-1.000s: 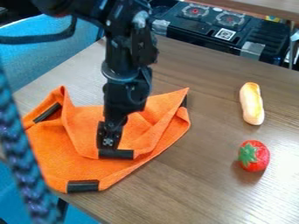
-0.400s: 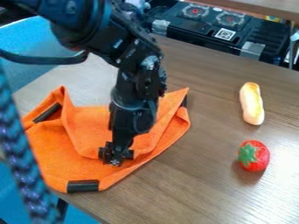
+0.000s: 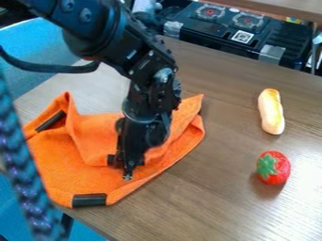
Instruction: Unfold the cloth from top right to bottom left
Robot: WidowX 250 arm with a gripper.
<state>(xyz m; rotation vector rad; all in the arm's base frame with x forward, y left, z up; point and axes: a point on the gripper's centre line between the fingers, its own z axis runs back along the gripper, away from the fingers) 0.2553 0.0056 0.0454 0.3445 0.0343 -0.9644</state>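
Note:
The gripper [image 3: 127, 168] hangs low over the front part of the orange cloth [image 3: 69, 174], at the folded-over corner. Its body hides most of that corner and the black strip there; I cannot tell whether it holds the cloth. The cloth lies partly folded on the left of the table, with a raised fold running up to a peak at upper left. Other black strips show at its left edge, its front corner and its right corner.
A yellow-and-white toy bread piece [image 3: 271, 111] and a red strawberry [image 3: 273, 167] lie at right. A black stove [image 3: 242, 35] stands at the back. A blue braided strand [image 3: 25, 183] crosses the left foreground.
The arm has shifted right and its lower part has turned. The gripper stands slightly right of and lower than where it was. The folded corner's edge looks slightly higher; the rest of the cloth has stayed put.

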